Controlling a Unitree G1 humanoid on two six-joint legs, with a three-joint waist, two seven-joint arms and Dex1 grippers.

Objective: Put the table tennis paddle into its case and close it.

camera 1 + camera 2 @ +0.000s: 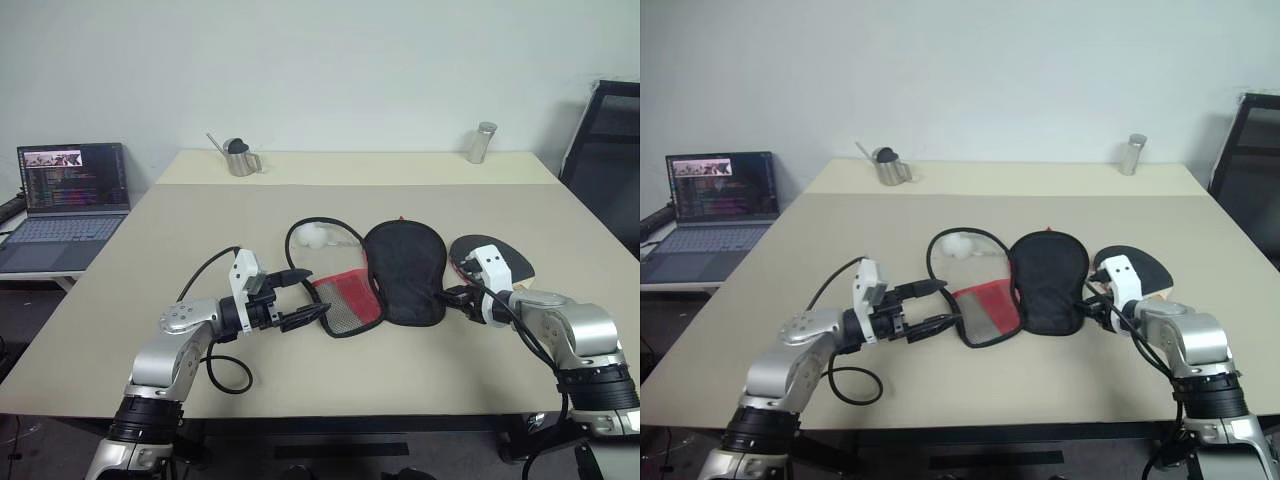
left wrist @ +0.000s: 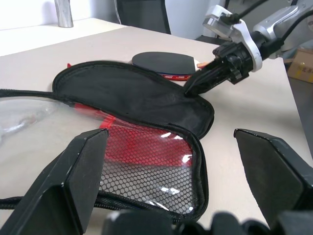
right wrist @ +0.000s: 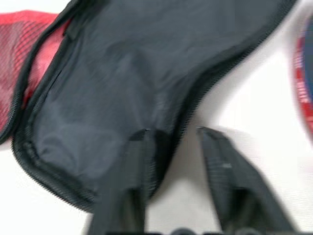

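Note:
The case [image 1: 405, 272] lies unzipped and spread flat at mid-table. Its black flap is on the right and its red mesh half [image 1: 347, 300] on the left. The table tennis paddle [image 1: 513, 258] rests on the table just right of the case, black face up, partly hidden behind my right wrist. My left gripper [image 1: 310, 296] hovers open at the left edge of the mesh half, holding nothing. My right gripper [image 3: 173, 133] sits at the flap's near right edge with its fingers apart. One finger [image 3: 132, 166] overlaps the flap's zip edge and the other is over bare table.
A small white object [image 1: 318, 236] lies inside the clear part of the case's left half. A metal pitcher [image 1: 240, 159] and a metal canister [image 1: 481, 143] stand at the far edge. A laptop [image 1: 70, 200] sits on a side table to the left, and a black chair [image 1: 610, 150] is at the right.

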